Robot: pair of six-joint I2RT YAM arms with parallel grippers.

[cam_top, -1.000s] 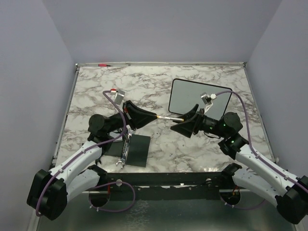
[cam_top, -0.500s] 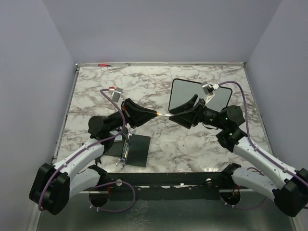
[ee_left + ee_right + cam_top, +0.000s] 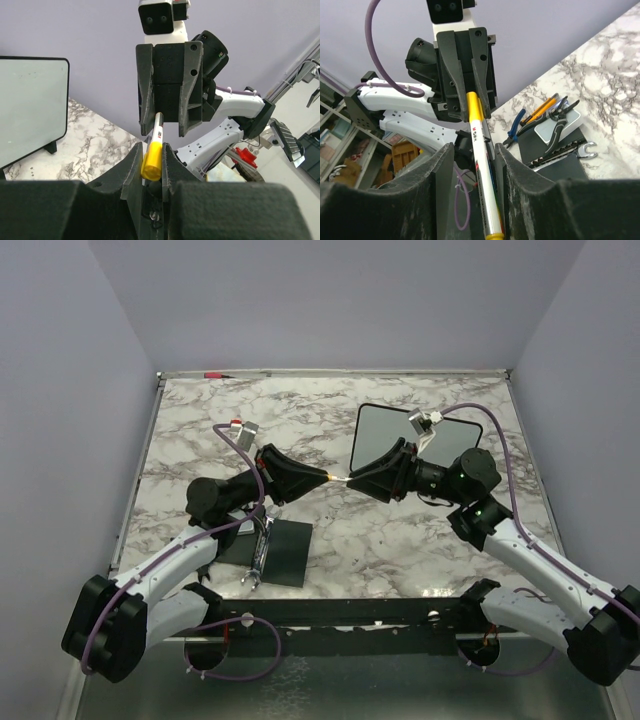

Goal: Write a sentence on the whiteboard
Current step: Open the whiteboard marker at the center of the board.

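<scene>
L gripper (image 3: 151, 150) is pinching the marker (image 3: 151, 164) at its yellow cap. R gripper (image 3: 474, 150) jaws are sitting spread round the barrel, w/ gaps both sides. R should be centring, then clamping firmly before any straight pull. The whiteboard (image 3: 380, 432) is standing far right on the desk (image 3: 200, 425), looking blank. Vs 1 s ago: R has moved in over the marker, jaws narrower.
</scene>
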